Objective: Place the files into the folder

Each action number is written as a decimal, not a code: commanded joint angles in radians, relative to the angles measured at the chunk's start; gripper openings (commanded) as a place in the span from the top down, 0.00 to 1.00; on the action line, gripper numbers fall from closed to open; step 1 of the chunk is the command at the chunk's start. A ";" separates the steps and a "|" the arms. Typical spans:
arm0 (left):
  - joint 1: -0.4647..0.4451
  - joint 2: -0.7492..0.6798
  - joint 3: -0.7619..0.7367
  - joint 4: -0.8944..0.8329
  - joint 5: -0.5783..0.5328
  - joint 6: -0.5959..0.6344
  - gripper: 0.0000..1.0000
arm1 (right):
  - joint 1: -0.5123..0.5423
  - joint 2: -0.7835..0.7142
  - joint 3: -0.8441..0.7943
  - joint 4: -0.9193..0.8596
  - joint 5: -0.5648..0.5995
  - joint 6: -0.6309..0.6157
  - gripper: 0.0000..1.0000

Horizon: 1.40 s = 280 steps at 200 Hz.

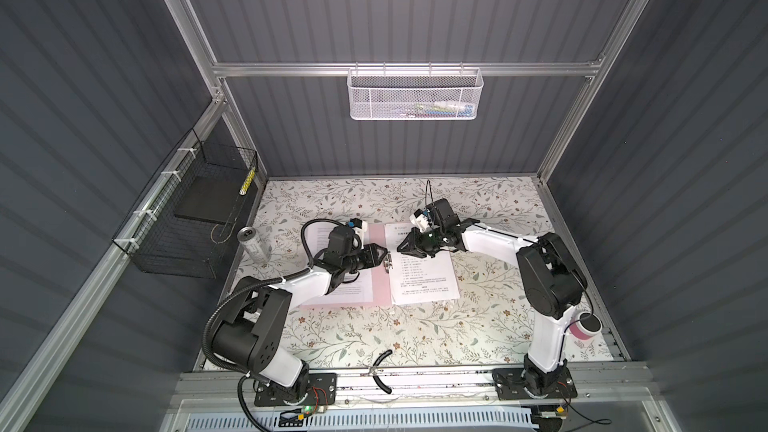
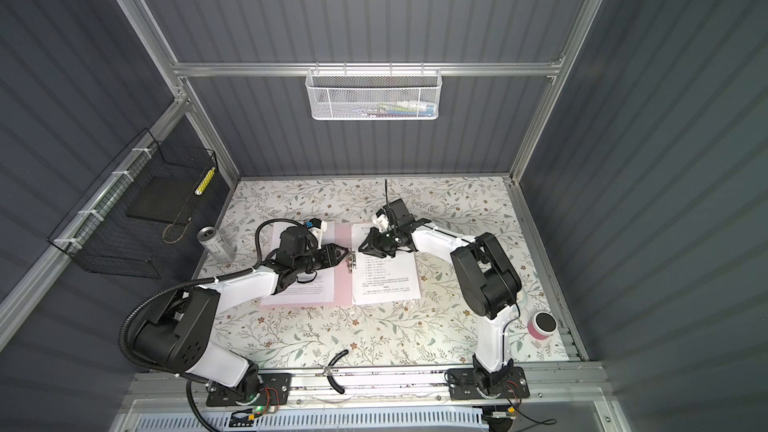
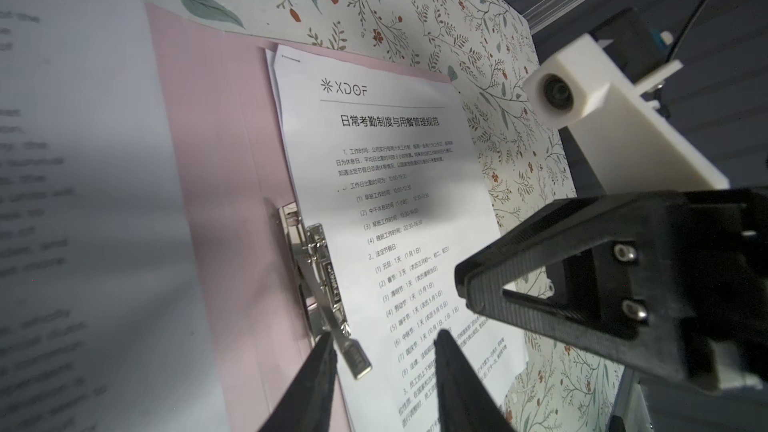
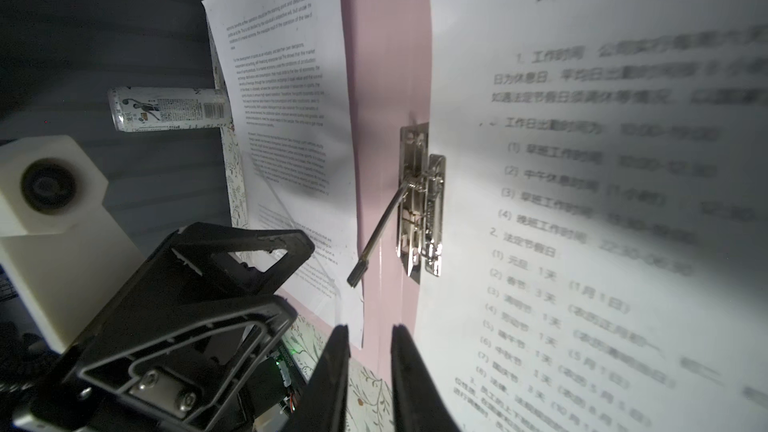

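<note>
The pink folder [image 1: 381, 288] [image 2: 343, 288] lies open flat on the floral table. White files rest on both covers: a Chinese-text stack [image 1: 424, 280] [image 3: 395, 184] on the right cover, an English-text sheet [image 1: 357, 288] [image 4: 291, 97] on the left cover. The metal clip [image 1: 388, 261] [image 4: 424, 209] sits at the spine with its lever [image 4: 378, 234] raised. My left gripper [image 1: 384, 252] [image 3: 384, 342] is open, with the lever's tip [image 3: 357, 361] beside one finger. My right gripper [image 1: 399, 248] [image 4: 370, 328] faces it over the spine, slightly open and holding nothing.
A silver can [image 1: 253, 245] stands left of the folder. A black wire basket [image 1: 187, 218] hangs on the left wall, a white mesh basket [image 1: 415, 95] on the back rail. A pink-and-white cup [image 1: 586, 324] stands at the right edge, black pliers [image 1: 380, 371] at the front edge.
</note>
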<state>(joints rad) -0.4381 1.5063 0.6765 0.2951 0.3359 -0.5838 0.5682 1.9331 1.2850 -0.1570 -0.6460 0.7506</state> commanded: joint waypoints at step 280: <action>-0.004 -0.126 -0.318 -0.027 -0.202 -0.045 0.76 | 0.056 0.171 0.097 0.044 -0.108 0.132 0.80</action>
<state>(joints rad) -0.4381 1.3602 0.3832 0.2565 0.1410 -0.6144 0.6193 2.0918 1.3476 -0.1043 -0.7418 0.8795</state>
